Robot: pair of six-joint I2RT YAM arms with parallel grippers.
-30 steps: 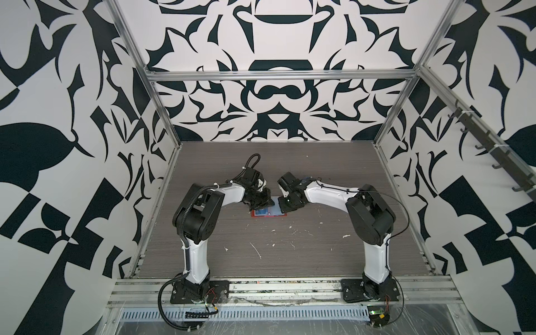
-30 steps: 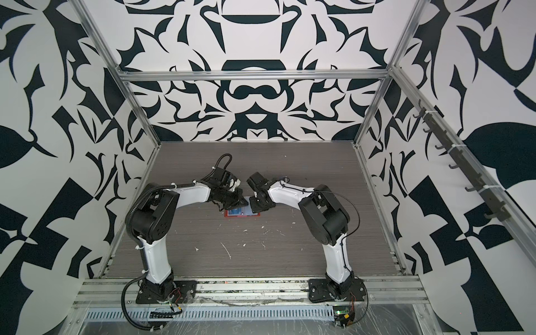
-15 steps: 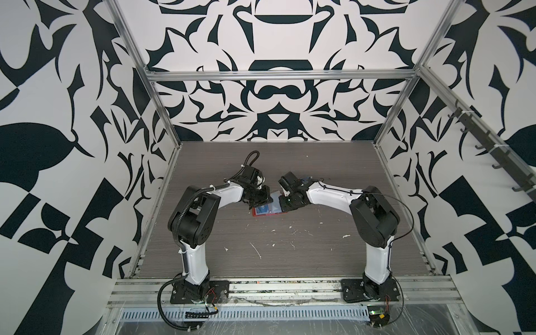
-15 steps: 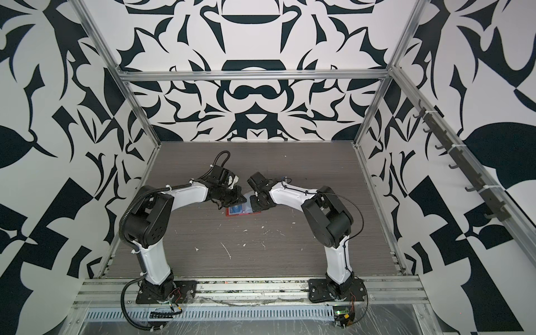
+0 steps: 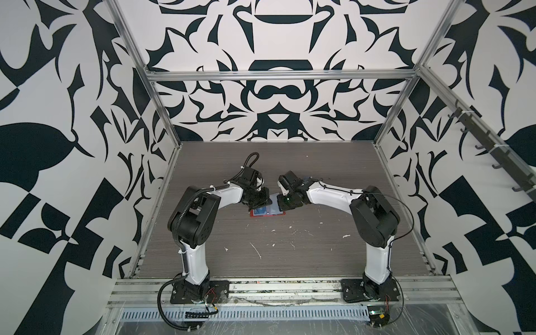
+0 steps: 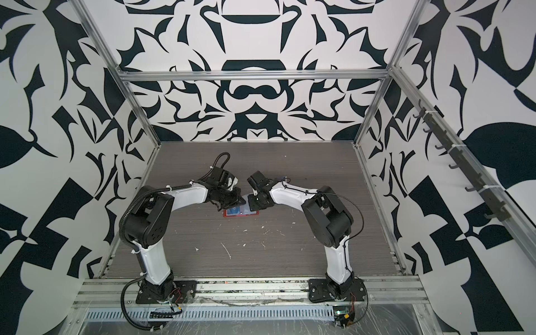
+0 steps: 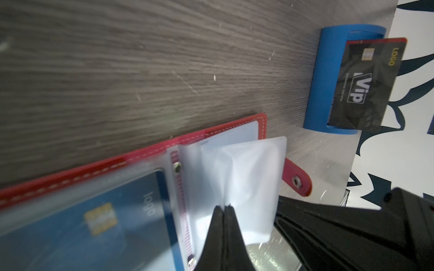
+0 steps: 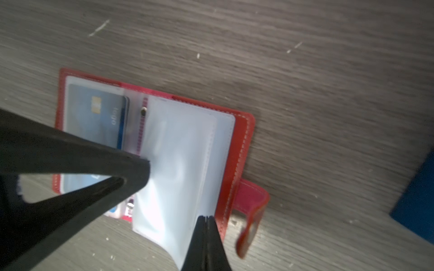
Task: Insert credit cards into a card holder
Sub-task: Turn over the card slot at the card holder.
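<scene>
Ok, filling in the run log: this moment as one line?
card holder open on table | blue card sleeved | left fingers shut on clear sleeve | right fingers shut on clear sleeve | black card in blue stand

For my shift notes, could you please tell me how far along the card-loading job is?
Done: one blue card sits sleeved in the open red card holder. In hand: the left gripper and right gripper are both shut on clear sleeves, apparently parting them. Left: the black VIP card stands in the blue stand.
</scene>
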